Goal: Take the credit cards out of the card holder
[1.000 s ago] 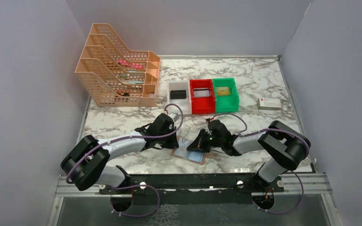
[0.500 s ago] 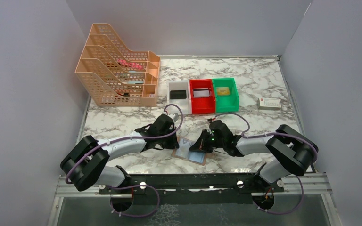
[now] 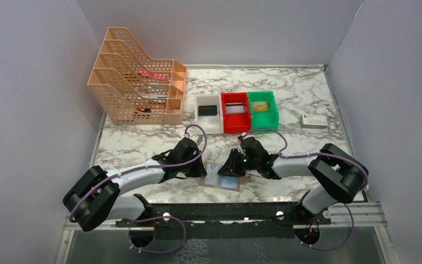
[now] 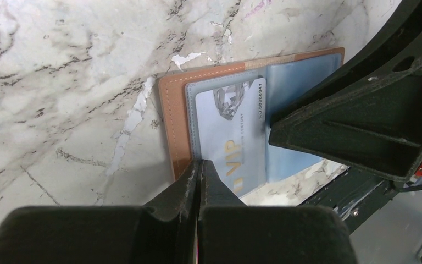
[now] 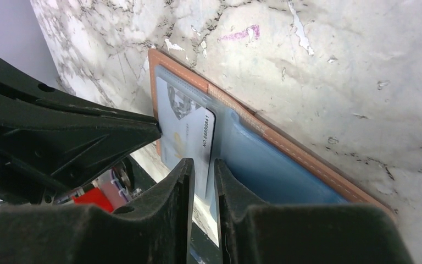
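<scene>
The tan card holder (image 3: pixel 221 179) lies spread open on the marble near the front edge, its pale blue panels facing up. A pale grey-blue credit card (image 4: pixel 228 137) marked VIP sits in its left pocket, partly slid out toward the middle. My left gripper (image 4: pixel 199 162) is shut, with its tip resting on the holder's tan left border (image 4: pixel 173 121). My right gripper (image 5: pixel 204 162) is open a little, its fingers either side of the credit card's (image 5: pixel 184 135) free edge. From above, the left gripper (image 3: pixel 202 171) and right gripper (image 3: pixel 232 168) meet over the holder.
A peach file rack (image 3: pixel 137 82) stands at the back left. White (image 3: pixel 207 104), red (image 3: pixel 235 113) and green (image 3: pixel 262 110) bins sit behind the holder. A small white box (image 3: pixel 314 121) lies at the right. A black rail (image 3: pixel 225 212) runs along the front edge.
The right gripper's jaws have parted slightly from shut, and it has shifted a little to the left over the holder. The left arm has drawn back slightly, its gripper still shut.
</scene>
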